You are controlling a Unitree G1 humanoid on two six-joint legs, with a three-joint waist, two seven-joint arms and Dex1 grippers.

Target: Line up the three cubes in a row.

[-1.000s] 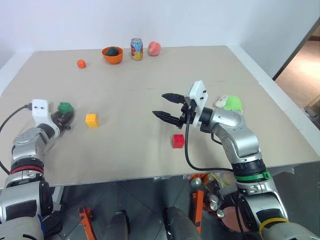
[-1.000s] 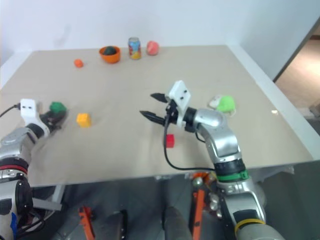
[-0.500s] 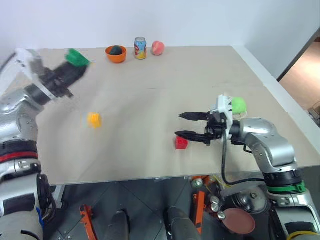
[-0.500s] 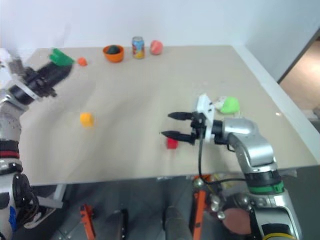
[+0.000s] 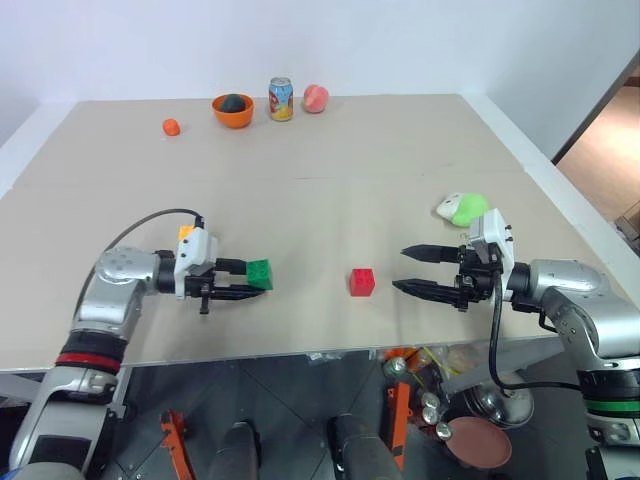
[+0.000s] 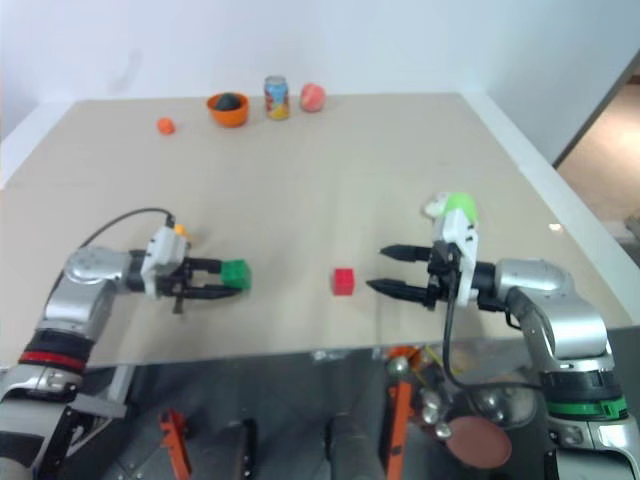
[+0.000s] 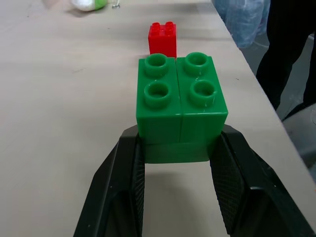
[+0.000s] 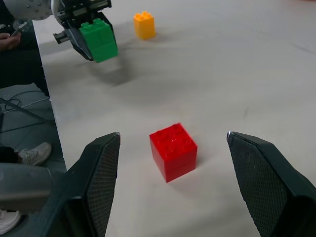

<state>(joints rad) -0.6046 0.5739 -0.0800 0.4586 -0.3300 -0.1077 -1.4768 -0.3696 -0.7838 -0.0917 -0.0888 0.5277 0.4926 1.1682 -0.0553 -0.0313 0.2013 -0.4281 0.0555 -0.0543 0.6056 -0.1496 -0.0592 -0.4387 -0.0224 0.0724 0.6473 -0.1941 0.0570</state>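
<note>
Gripping the green cube (image 5: 260, 273) between its two black fingers, the left gripper (image 5: 243, 279) carries the block just above the table (image 5: 400, 160) near its front edge, studs up, level, one flat face turned toward the red cube (image 5: 362, 281); a cube has no long axis to speak of. The red cube sits square on the tabletop between the two arms, also near the front edge, and the right gripper (image 5: 418, 270) hangs just beside it with fingers spread wide and nothing in them. The yellow cube (image 8: 144, 24) rests behind the left wrist, toward the table's left edge. The step in hand appears to be bringing green alongside red; the next move likely calls for lowering it flat, faces parallel, then fetching yellow to complete the row.
</note>
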